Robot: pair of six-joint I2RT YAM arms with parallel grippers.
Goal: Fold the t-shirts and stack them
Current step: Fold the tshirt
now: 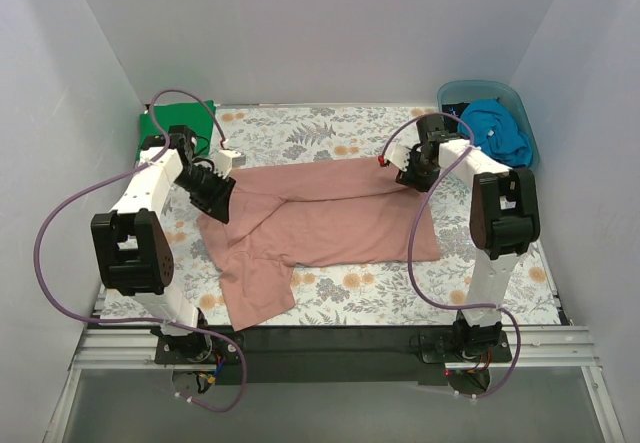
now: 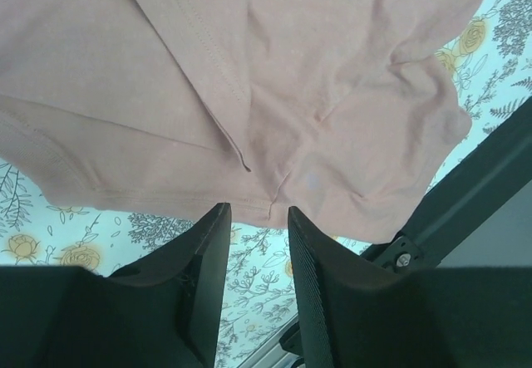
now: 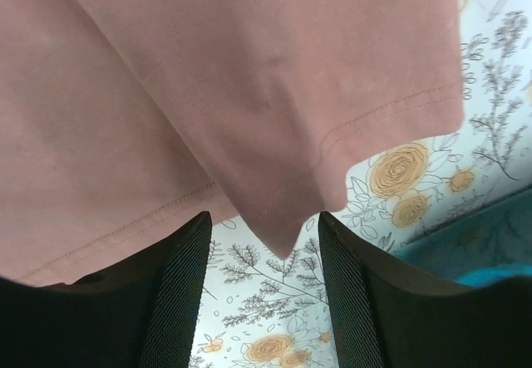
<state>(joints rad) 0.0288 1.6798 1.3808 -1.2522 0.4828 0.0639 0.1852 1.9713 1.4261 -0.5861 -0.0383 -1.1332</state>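
From above, the soft pink t-shirt (image 1: 320,218) lies spread and wrinkly in the middle of the flowery table cover (image 1: 300,133), a green t-shirt (image 1: 170,123) sits at the far left corner and a blue t-shirt (image 1: 497,131) is in the teal tub (image 1: 520,103); the floppy cloth could bunch up if one arm pulls harder. In the left wrist view the left gripper (image 2: 258,223) has its jaws a little apart at the shirt's stitched hem, holding nothing, so it could miss the thin edge. In the right wrist view the right gripper (image 3: 264,231) is spread wide around a pointy corner of the shirt, which might slip out.
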